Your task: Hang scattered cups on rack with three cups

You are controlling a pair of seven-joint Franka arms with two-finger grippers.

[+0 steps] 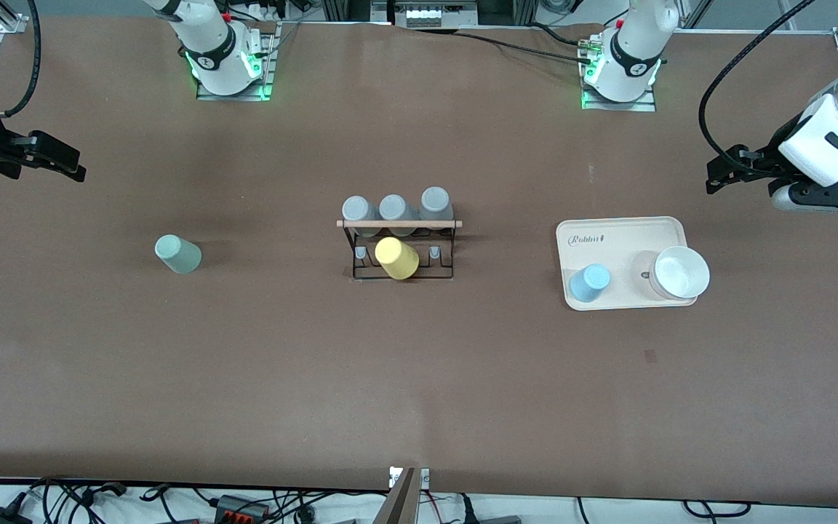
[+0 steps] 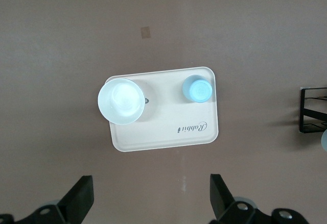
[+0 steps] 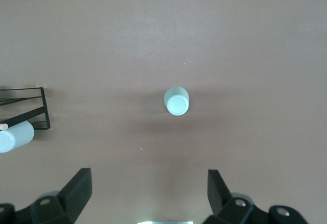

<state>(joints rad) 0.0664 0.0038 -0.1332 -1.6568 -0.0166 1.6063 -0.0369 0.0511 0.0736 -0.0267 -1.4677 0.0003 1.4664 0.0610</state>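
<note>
While both arms wait high at the table's ends, we see the left gripper [image 2: 150, 201] and right gripper [image 3: 148, 196] spread wide, holding nothing. Taking the rack [image 1: 401, 251] as dial centre, the mint-green cup [image 1: 177, 254] stands at nine o'clock, the light blue cup [image 1: 589, 282] at three, on the cream tray [image 1: 623, 233].

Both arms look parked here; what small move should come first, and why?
Probably lower the left pincer toward the light blue cup: it stands on the tray, the open pincer hangs above it, and the rack shows free pegs beside the yellow cup. The right pincer waits open above the mint-green cup.
</note>
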